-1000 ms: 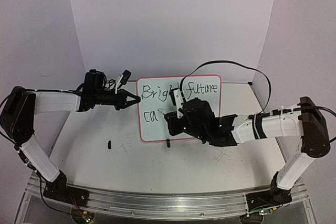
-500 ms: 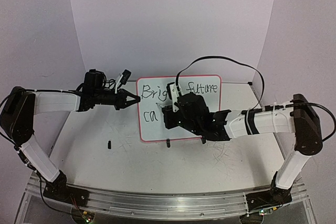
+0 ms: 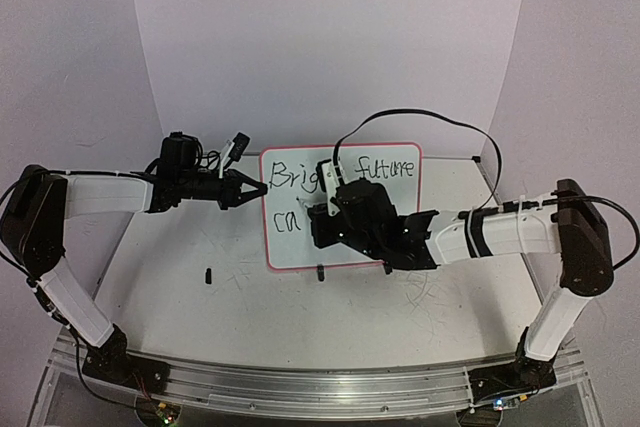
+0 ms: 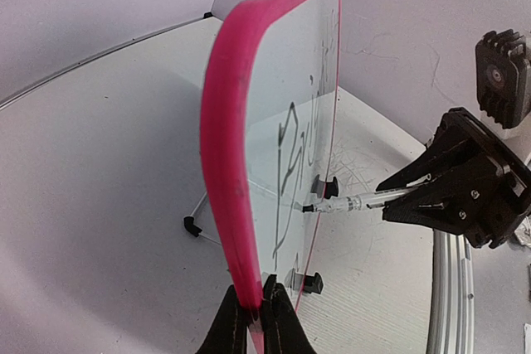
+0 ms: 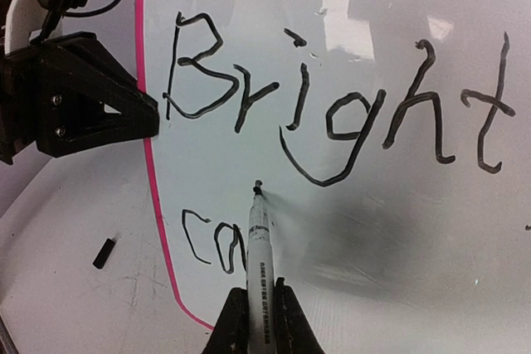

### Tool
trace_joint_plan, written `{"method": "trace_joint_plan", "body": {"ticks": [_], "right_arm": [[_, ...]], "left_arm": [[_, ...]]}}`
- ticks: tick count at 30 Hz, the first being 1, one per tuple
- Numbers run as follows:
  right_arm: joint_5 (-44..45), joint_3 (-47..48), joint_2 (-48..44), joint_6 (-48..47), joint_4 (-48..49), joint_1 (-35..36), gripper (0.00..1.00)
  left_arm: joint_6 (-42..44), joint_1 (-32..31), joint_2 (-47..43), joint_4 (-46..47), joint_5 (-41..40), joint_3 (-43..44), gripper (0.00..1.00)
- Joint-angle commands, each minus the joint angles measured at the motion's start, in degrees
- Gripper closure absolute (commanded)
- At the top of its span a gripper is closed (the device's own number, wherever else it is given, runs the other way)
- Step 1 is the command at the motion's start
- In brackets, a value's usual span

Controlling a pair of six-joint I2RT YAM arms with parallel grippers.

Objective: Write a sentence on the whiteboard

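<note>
Currently: right gripper (image 5: 259,314) clamped fully on the marker (image 5: 258,246), tip on the whiteboard (image 5: 398,230) at 2 o'clock of "ca" in the sentence (image 5: 332,113); left gripper (image 4: 257,321) pinched on that upright mid-table board's 9 o'clock edge; you press lightly, draw short strokes, brace against tipping.

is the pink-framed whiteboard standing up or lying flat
Standing up, roughly upright: the pink-framed whiteboard rests on its black clip feet, and the left gripper pinches its side edge.
</note>
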Motion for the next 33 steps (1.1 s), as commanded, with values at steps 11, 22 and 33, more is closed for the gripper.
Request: {"method": "trace_joint_plan", "body": {"ticks": [11,22,33], "right_arm": [[-0.9,-4.7,-0.1,4.2,-2.5,1.1,1.0],[0.7,-6.0,-2.8,4.5,-3.3,1.6,1.0],[1.3,-4.2,-5.4,0.9,0.7,0.8,1.0]], "left_arm": [[3.0,0.3,-2.7,3.5,-1.9,1.5,1.0],[3.0,0.3,-2.7,3.5,-1.9,1.4,1.0],[3.0,0.3,-2.7,3.5,-1.9,1.5,1.0]]}}
